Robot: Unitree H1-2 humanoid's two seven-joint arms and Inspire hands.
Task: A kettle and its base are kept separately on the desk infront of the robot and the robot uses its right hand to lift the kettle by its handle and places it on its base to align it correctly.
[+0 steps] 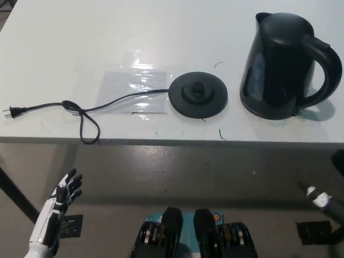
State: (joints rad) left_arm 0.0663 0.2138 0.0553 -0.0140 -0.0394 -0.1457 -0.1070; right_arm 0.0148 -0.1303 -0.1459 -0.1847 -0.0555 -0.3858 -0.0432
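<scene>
— White left hand (65,194) sits nearest, low at the lower left, below the counter's front edge. Its fingers are spread apart and it holds nothing.

— And the right hand?

— Only a bit of the right arm (322,200) shows at the lower right edge: a dark shape with a pale tip. The hand itself cannot be made out, so I cannot tell whether it is spread or closed. It is below the counter edge, well apart from everything on top.

— What lies on the counter (64,48)?

— It is white. Closest to the front edge, a black cord (88,115) loops once near the left, and its plug (13,112) lies at the far left. The cord runs right to the base (198,94), a flat black disc with a raised round connector in its middle. Under the cord, left of the base, a patch of clear tape or film (134,88) shines on the surface.

— Where is the kettle?

— The kettle (279,64) stands upright on the counter to the right of the base, near it but not touching. It is black, with its spout at the upper left and its handle (327,67) curving out to the right. Nothing holds it.
</scene>
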